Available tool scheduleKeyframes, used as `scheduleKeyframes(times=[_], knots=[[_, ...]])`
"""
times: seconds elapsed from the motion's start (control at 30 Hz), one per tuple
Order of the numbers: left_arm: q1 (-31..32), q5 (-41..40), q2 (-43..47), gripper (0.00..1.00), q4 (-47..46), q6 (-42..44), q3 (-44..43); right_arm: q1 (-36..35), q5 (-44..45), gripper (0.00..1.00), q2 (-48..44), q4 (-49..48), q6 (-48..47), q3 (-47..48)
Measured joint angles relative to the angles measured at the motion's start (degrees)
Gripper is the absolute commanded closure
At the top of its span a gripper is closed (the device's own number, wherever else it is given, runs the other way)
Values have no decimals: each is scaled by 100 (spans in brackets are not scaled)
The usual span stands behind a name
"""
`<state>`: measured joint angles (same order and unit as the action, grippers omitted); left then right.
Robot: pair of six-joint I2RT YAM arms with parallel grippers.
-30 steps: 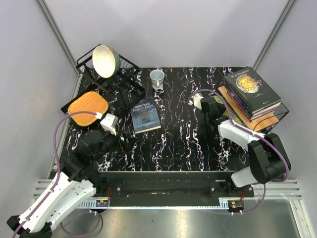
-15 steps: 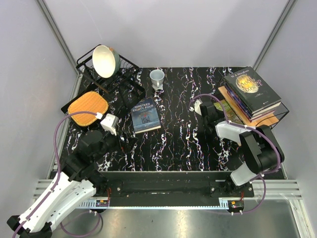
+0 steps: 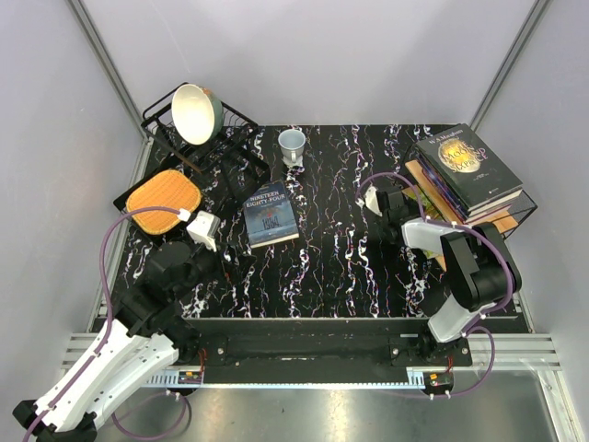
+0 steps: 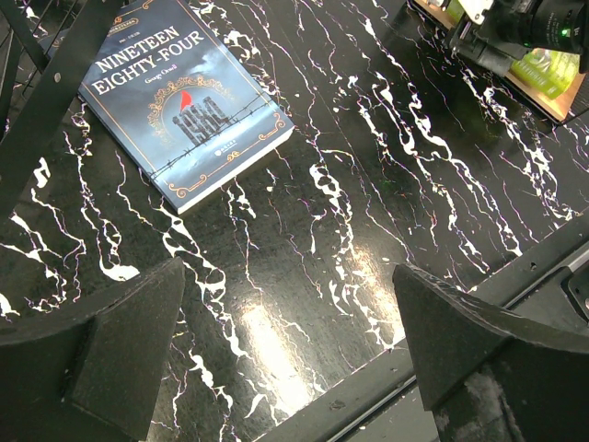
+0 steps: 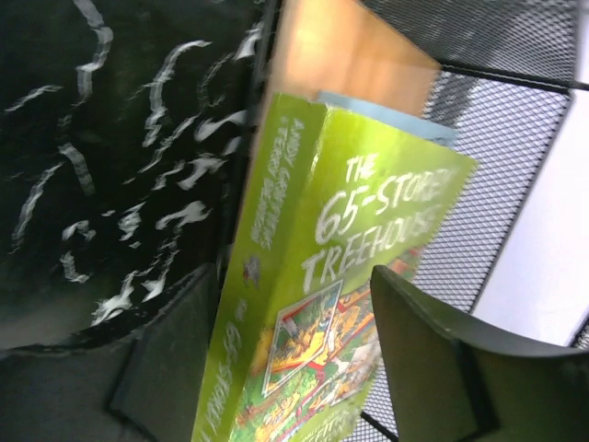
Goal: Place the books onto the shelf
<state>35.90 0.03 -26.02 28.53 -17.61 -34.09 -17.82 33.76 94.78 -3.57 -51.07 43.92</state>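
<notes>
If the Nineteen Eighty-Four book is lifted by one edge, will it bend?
Probably it bends a little: the Nineteen Eighty-Four book looks like a thin paperback. Lying flat on the glossy table, it may slide when pushed, and the cover could fall open.

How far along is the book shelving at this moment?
Done: a stack of books sits on top of the shelf. In hand: the right tool straddles the lime green book at the lower tier; whether it grips is unclear. Remaining: Nineteen Eighty-Four lies on the table, the open left tool near it, not touching.
</notes>
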Motion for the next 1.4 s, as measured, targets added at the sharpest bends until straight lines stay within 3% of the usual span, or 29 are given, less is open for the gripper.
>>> scheduleKeyframes(times=[0.5, 0.87, 1.4], knots=[[0, 2, -72, 1, 0, 0, 0, 0, -1106, 28, -511, 1823, 765, 603], [0, 4, -72, 1, 0, 0, 0, 79, -704, 30, 2, 2044, 837, 765], [0, 4, -72, 1, 0, 2, 0, 485, -487, 47, 142, 1961, 284, 986]])
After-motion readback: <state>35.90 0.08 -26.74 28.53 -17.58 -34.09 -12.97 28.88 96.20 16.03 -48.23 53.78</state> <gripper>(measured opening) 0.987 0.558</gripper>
